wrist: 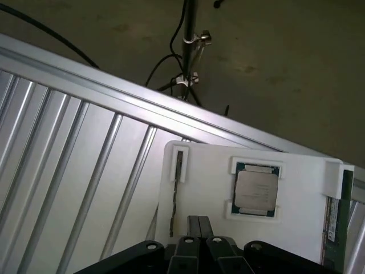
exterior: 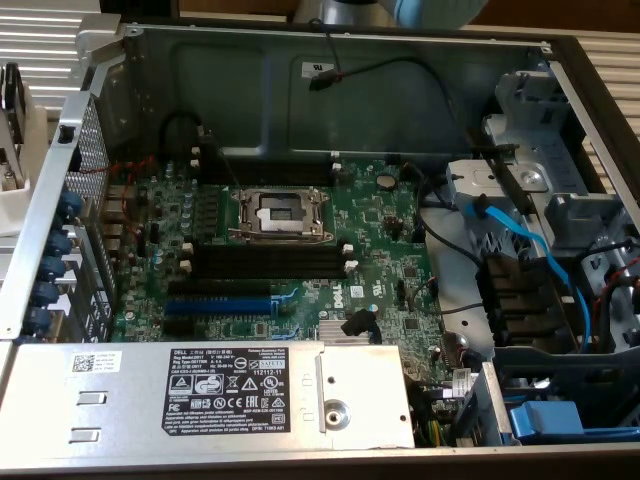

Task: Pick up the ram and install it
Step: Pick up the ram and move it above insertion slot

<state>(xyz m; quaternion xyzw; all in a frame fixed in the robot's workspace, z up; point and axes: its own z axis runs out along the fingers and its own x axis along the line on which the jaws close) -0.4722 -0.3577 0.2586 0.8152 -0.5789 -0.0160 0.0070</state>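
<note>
Black gripper point(wrist: 199, 220), jaws pressed together, hangs over one edge of a white tray point(wrist: 199, 171) on a ribbed aluminium table point(wrist: 68, 171); the ram point(wrist: 333, 231) lies along another tray edge, apart from the gripper, past a seated processor point(wrist: 256, 191), bare tray between them, while the motherboard's black slots point(exterior: 265, 262) lie exposed inside the open case point(exterior: 400, 90)

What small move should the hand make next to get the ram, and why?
Probably shift the hand across the white plastic tray toward the long green ram stick. The hand is shut, holds nothing, and hangs above bare tray; the ram rests in its holder at the tray's edge, beyond the square silver processor chip.
</note>
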